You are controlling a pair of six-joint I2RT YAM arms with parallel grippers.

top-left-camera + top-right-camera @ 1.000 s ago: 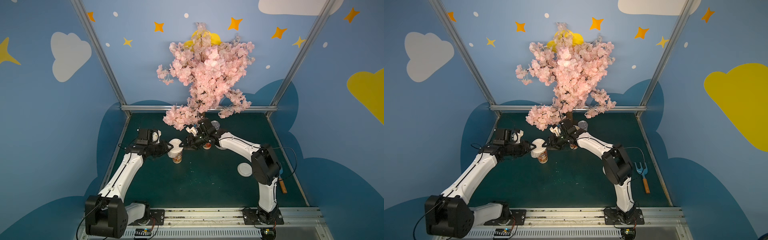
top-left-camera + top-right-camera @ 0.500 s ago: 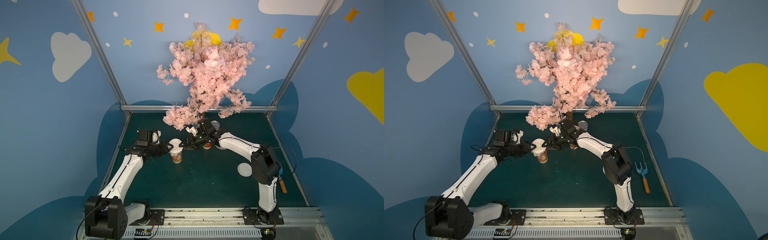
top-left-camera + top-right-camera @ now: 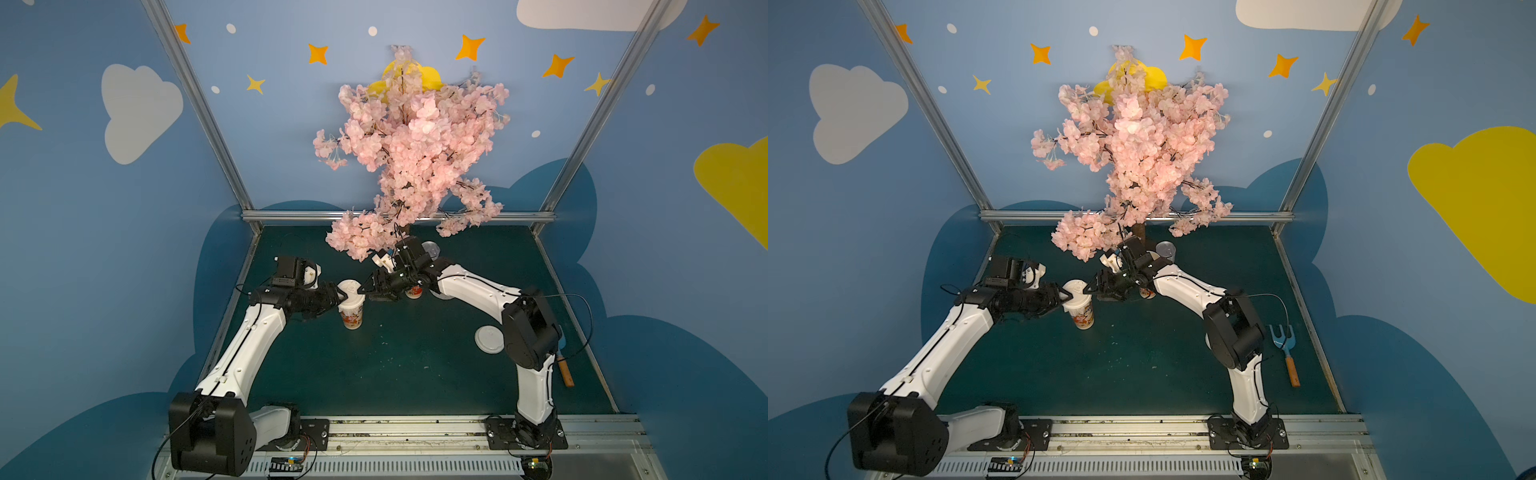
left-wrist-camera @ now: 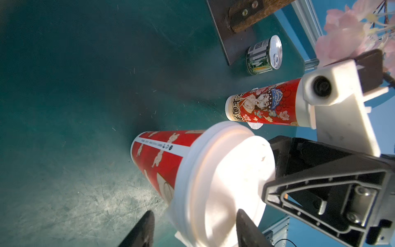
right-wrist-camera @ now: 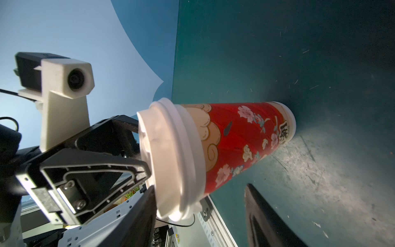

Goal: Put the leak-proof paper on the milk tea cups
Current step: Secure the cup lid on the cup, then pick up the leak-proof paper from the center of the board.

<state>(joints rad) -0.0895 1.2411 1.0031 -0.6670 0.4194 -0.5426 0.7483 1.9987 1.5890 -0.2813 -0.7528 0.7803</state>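
One milk tea cup [image 3: 352, 320] [image 4: 162, 154] [image 5: 239, 136] stands upright mid-table with a white plastic lid [image 4: 224, 175] [image 5: 168, 158] on it. A thin white flap [image 5: 197, 206] pokes out under the lid's rim; it looks like leak-proof paper. My left gripper [image 3: 341, 295] [image 4: 195, 231] and right gripper [image 3: 365, 291] [image 5: 203, 218] face each other across the lid, both open, jaws loosely straddling its rim. The second cup [image 3: 413, 293] [image 4: 263, 102] stands behind the right gripper. A scalloped white sheet [image 4: 255, 126] lies at its foot.
A pink blossom tree [image 3: 415, 158] overhangs the back, its base plate [image 4: 233, 38] near a small can [image 4: 265, 55]. The can stands behind the right arm. A loose white lid [image 3: 490, 338] and a blue fork [image 3: 1285, 349] lie at the right.
Both grippers' jaws have spread wider round the lid. The arms and the cup have stayed where they were.
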